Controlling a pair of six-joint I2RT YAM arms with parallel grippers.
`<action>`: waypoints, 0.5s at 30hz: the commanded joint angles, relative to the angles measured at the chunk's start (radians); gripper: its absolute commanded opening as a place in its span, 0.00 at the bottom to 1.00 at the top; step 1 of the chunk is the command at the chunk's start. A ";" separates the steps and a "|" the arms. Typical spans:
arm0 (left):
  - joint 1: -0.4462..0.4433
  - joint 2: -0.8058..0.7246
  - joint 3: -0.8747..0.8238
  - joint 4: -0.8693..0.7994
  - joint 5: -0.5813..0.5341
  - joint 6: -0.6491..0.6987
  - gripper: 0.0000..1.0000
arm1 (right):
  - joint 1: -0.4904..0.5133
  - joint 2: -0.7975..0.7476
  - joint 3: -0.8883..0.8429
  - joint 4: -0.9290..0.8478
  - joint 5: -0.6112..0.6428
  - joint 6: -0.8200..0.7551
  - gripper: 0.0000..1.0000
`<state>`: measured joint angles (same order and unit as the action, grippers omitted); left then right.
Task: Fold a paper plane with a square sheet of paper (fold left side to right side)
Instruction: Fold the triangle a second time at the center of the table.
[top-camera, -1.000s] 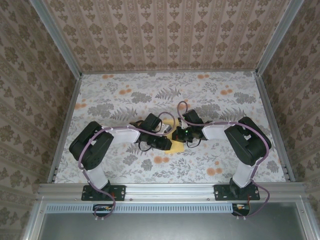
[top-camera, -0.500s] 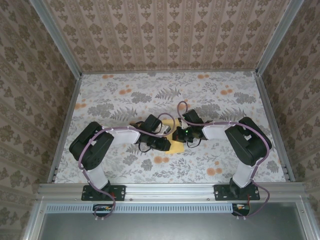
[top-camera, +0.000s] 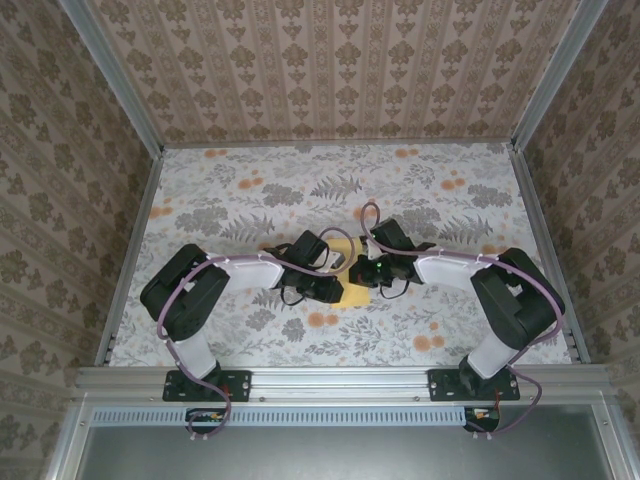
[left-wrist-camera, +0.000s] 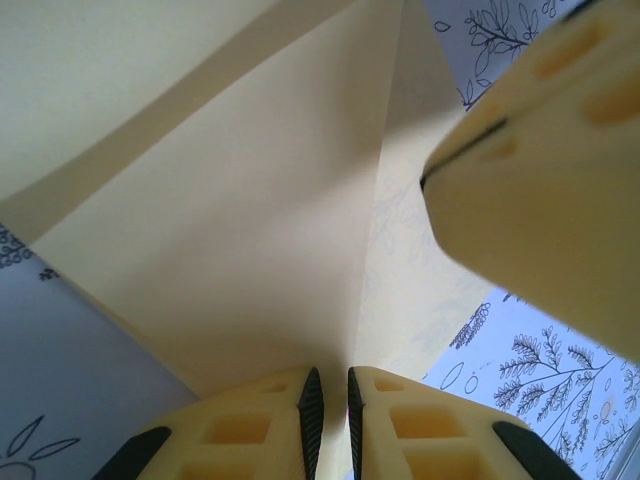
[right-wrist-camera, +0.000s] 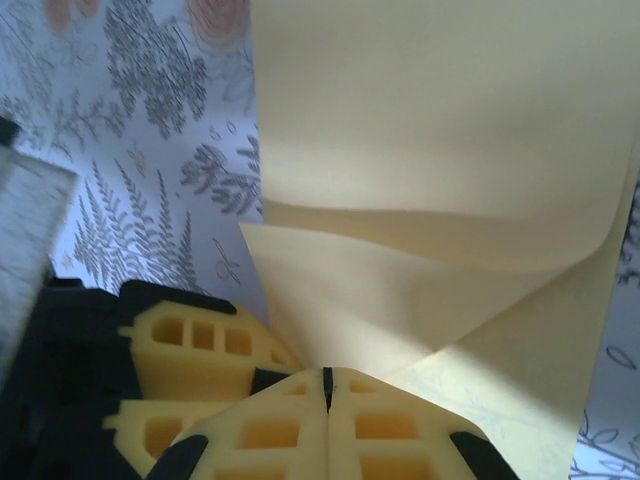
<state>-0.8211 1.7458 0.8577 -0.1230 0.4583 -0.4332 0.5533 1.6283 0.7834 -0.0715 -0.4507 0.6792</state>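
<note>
The square sheet of paper sits at the middle of the floral tabletop, between the two arms, which meet over it from left and right. From above, the arms cover most of the sheet. Its visible yellow shows as a narrow strip running from the far side toward the near edge, so its long axis lies roughly front to back. I cannot tell which way it points.

In the left wrist view the paper is lifted and bent rather than flat. A sharp crease runs from the top of the view straight down into the slit between the left jaws. The fingers of the left jaws are nearly together, but not yet pinching the paper at that crease. The foam-yellow right jaws sit just beside it at the upper right.

In the right wrist view the right jaws are pressed fully together. The sheet curls up and away from their seam in two overlapping layers, gripped at its edge.
</note>
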 joint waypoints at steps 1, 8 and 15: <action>-0.014 0.056 -0.022 -0.099 -0.075 0.024 0.19 | 0.014 0.013 -0.006 -0.031 -0.023 -0.019 0.00; -0.017 0.053 -0.022 -0.106 -0.084 0.023 0.19 | 0.025 0.063 0.032 0.007 -0.039 -0.006 0.00; -0.019 0.055 -0.016 -0.114 -0.091 0.026 0.19 | 0.030 0.093 0.050 0.018 -0.044 -0.002 0.00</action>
<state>-0.8253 1.7458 0.8616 -0.1295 0.4446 -0.4332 0.5770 1.7088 0.8043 -0.0681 -0.4770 0.6796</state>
